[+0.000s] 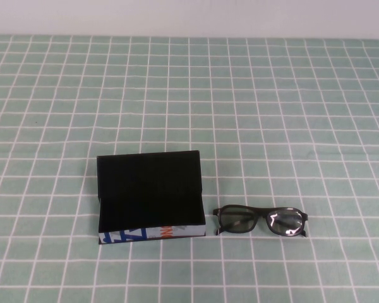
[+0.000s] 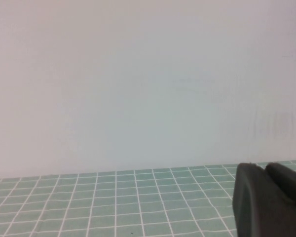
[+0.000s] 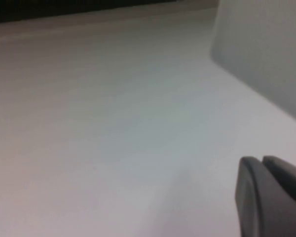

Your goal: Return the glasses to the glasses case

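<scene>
On the tabletop (image 1: 290, 101), near its front edge, the glasses case (image 1: 150, 197) is laid with flap lid thrown back, so the black-lined tray is left clear for loading. Just beside it, robot's right, the glasses (image 1: 261, 221) are set upright w/ lenses facing front: thick glossy black plastic, greyish lenses. Left claw (image 2: 267, 200) & right claw (image 3: 266, 197) are parked off-scene, each seen only in its wrist view, both shut, nothing gripped. Cloth: green checked.
</scene>
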Available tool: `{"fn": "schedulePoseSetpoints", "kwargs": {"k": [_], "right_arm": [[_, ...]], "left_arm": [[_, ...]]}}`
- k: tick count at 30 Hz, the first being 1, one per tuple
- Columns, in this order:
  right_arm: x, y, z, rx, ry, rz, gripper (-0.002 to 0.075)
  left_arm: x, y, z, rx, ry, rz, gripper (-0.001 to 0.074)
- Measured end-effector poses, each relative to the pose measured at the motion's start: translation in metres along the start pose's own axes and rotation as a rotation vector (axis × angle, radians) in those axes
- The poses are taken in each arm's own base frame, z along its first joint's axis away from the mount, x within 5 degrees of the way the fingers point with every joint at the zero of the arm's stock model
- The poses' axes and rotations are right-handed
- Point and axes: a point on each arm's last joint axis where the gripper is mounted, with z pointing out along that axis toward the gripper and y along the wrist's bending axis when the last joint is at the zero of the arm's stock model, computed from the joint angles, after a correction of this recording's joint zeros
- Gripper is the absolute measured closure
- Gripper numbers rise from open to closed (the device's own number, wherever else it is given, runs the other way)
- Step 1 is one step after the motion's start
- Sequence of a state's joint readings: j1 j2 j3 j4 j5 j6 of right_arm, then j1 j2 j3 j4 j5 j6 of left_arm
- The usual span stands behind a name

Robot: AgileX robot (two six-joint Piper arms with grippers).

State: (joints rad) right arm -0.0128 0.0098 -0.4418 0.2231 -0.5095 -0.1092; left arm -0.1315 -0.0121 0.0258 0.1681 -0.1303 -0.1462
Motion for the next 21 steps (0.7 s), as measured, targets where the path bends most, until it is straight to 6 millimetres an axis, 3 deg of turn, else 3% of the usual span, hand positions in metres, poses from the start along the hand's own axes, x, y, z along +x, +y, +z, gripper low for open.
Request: {"fn": "schedulePoseSetpoints", "kwargs": {"k": [5,9,12,15,17,21], "right_arm": [[-0.02,0.019,0.048,-0.055,0.234,0.057,0.0738],[-0.012,0.034,0.093,-0.09,0.527,0.053,0.0737],[0.014,0.041,0.123,-0.106,0.808,0.043,0.0738],[0.059,0.042,0.144,-0.107,1.126,0.039,0.0737],[0.089,0.041,0.15,-0.114,1.304,0.021,0.0737],[0.135,0.037,0.154,-0.148,1.49,0.001,0.0738]], "left_arm": [[0.0,0.0,0.0,0.0,-0.001,-0.002,0.0737],[0.0,0.0,0.0,0.0,-0.001,-0.002,0.0737],[0.0,0.0,0.0,0.0,-0.001,-0.002,0.0737],[0.0,0.0,0.0,0.0,-0.001,-0.002,0.0737],[0.0,0.0,0.0,0.0,-0.001,-0.002,0.0737],[0.0,0.0,0.0,0.0,-0.001,-0.003,0.0737]]}}
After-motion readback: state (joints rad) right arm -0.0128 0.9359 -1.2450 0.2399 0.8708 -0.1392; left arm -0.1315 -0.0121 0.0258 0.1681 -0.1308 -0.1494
